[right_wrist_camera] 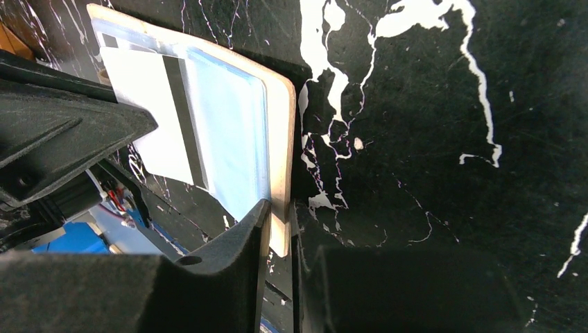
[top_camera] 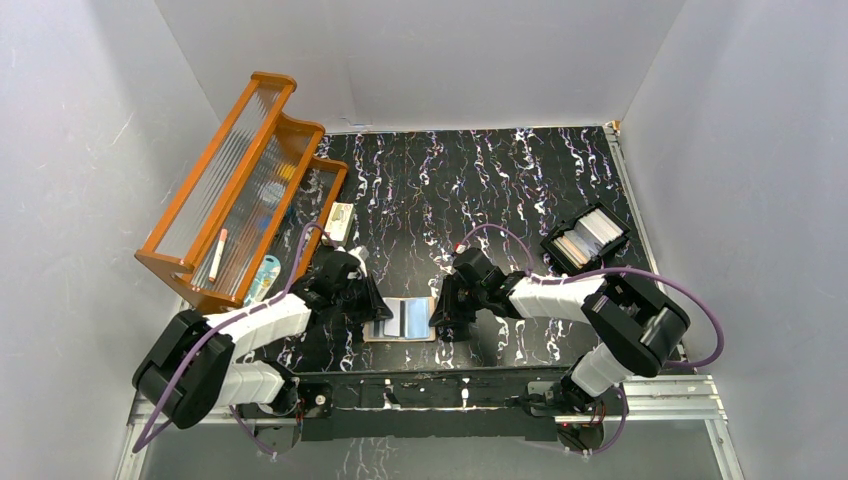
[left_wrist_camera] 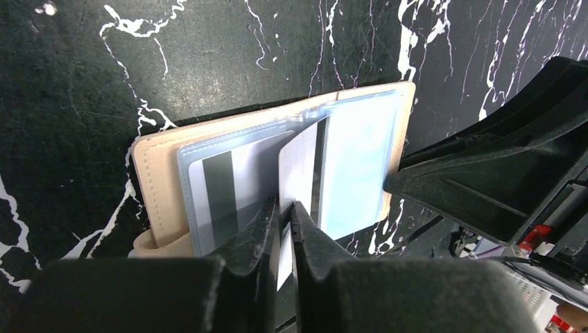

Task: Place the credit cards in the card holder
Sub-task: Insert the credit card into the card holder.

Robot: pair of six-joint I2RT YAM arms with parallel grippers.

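In the left wrist view the lower edge of the upright credit card [left_wrist_camera: 299,166] vanishes between the closed fingers of the left end effector [left_wrist_camera: 285,206], which also hide the near edge of the card holder [left_wrist_camera: 161,163]. In the right wrist view the holder's near corner is hidden where the right end effector [right_wrist_camera: 279,208] pinches its tan edge. From above, what lies in the black tray [top_camera: 585,238] and behind the ribbed panels of the orange rack [top_camera: 232,185] is too small and blurred to name.
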